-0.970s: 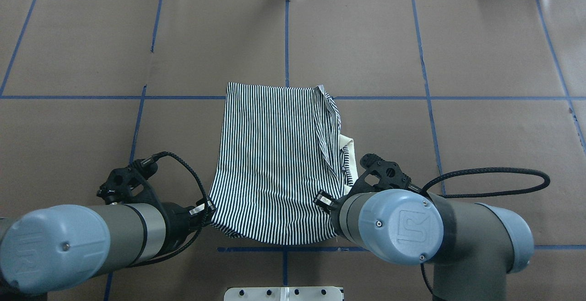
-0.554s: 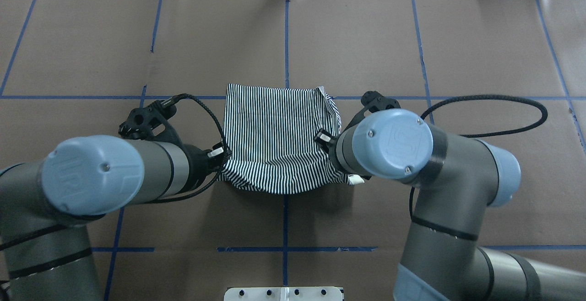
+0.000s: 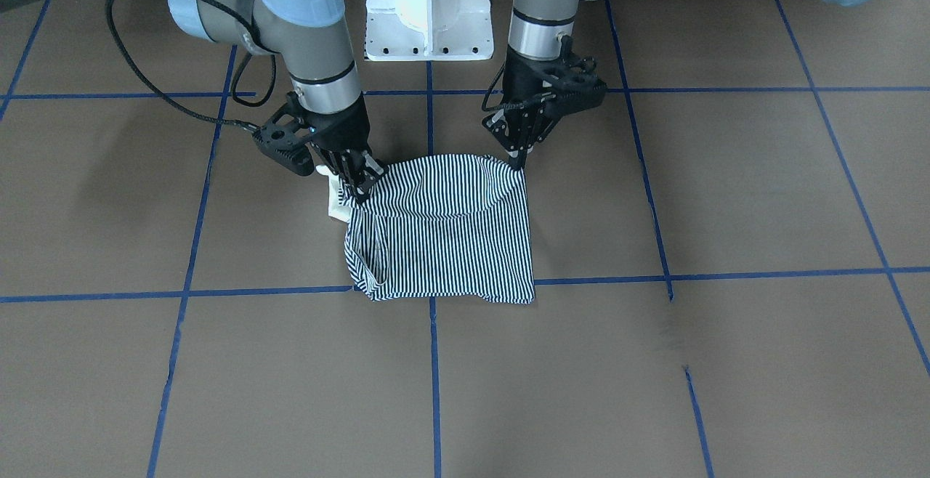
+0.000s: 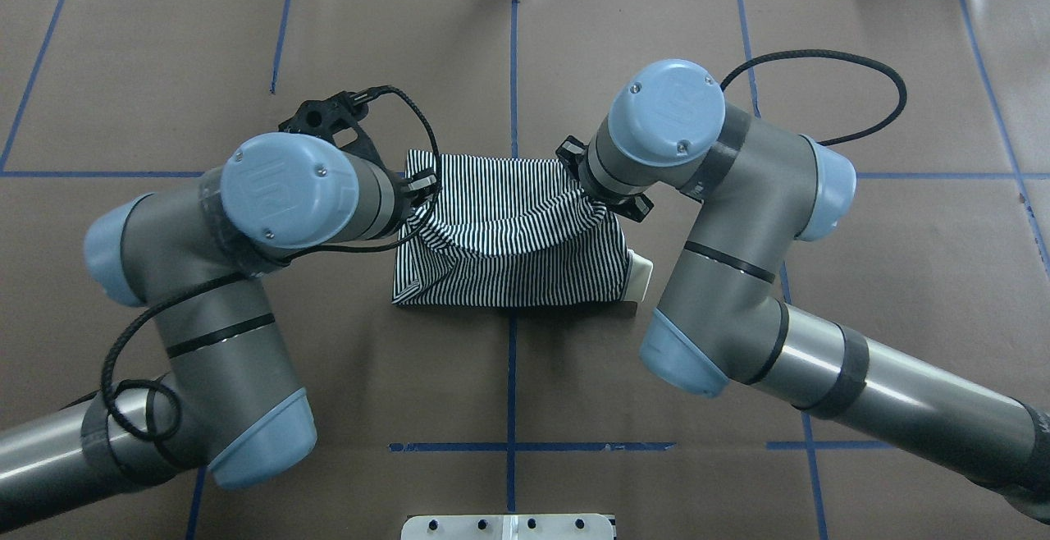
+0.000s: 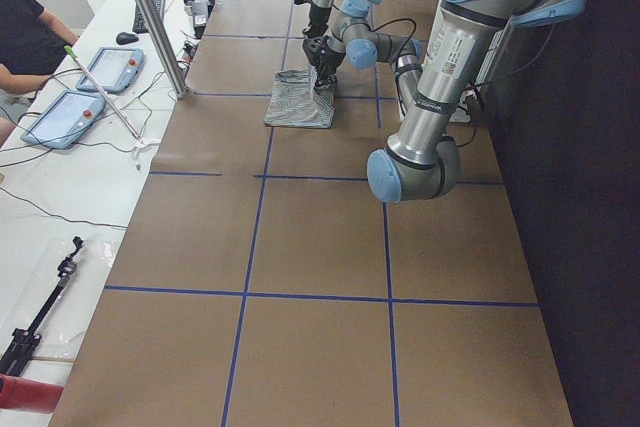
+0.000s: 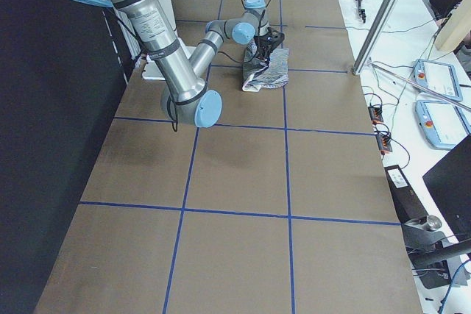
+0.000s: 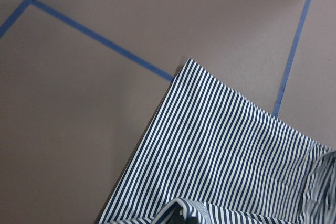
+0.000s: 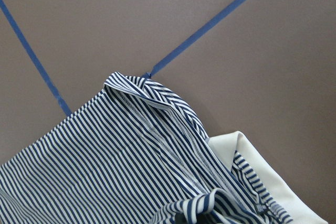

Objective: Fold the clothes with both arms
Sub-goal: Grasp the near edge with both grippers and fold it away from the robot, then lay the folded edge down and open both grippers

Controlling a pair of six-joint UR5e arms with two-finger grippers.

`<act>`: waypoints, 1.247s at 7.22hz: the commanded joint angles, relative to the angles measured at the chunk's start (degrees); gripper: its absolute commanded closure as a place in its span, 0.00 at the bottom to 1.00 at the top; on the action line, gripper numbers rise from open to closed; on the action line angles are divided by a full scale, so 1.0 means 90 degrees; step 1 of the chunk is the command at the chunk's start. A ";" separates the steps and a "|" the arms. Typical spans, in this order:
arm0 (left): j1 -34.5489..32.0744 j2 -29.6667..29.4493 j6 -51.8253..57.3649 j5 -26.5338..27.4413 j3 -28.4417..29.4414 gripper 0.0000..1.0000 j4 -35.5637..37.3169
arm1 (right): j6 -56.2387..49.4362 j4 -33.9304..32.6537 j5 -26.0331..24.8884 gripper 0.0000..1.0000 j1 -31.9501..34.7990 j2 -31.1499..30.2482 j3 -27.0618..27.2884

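The striped polo shirt [image 4: 509, 265] lies mid-table, half doubled over itself, and also shows in the front view [image 3: 443, 245]. Its cream collar [image 4: 641, 274] pokes out at the robot's right side. My left gripper [image 3: 519, 163] is shut on a corner of the lifted hem and holds it well above the cloth. My right gripper [image 3: 358, 190] is shut on the other hem corner, next to the collar [image 3: 336, 205]. From overhead the wrists mostly hide the left gripper [image 4: 420, 192] and the right gripper [image 4: 597, 195]. Between them the raised fold sags. Both wrist views show striped cloth [image 7: 220, 156] [image 8: 121, 156] below.
The white pedestal base [image 3: 429, 6] stands at the robot's edge of the table. Blue tape lines [image 4: 513, 72] grid the brown table cover. A seated person [image 5: 25, 37] and tablets [image 5: 100, 67] are at a side bench beyond the far edge.
Both arms have moved away from the robot, carrying the shirt's near hem up and over toward its far edge. The shirt's visible length has shrunk to about half.
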 commanded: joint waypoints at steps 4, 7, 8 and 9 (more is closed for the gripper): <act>-0.0840 -0.1078 0.2516 0.0882 0.3546 0.02 -0.2250 | -0.1357 0.2014 0.0615 0.01 0.0863 0.1255 -0.3560; -0.0918 -0.0875 0.2566 0.0719 0.2927 0.00 -0.2323 | -0.2044 0.1997 0.1610 0.00 0.1566 0.1305 -0.3553; -0.0918 -0.0806 0.2547 0.0263 0.2595 0.00 -0.2294 | -0.2055 0.2016 0.1641 0.00 0.1577 0.1275 -0.3533; -0.0937 -0.0583 0.2547 -0.0060 0.2205 0.00 -0.2284 | -0.2075 0.2016 0.1680 0.00 0.1596 0.1169 -0.3359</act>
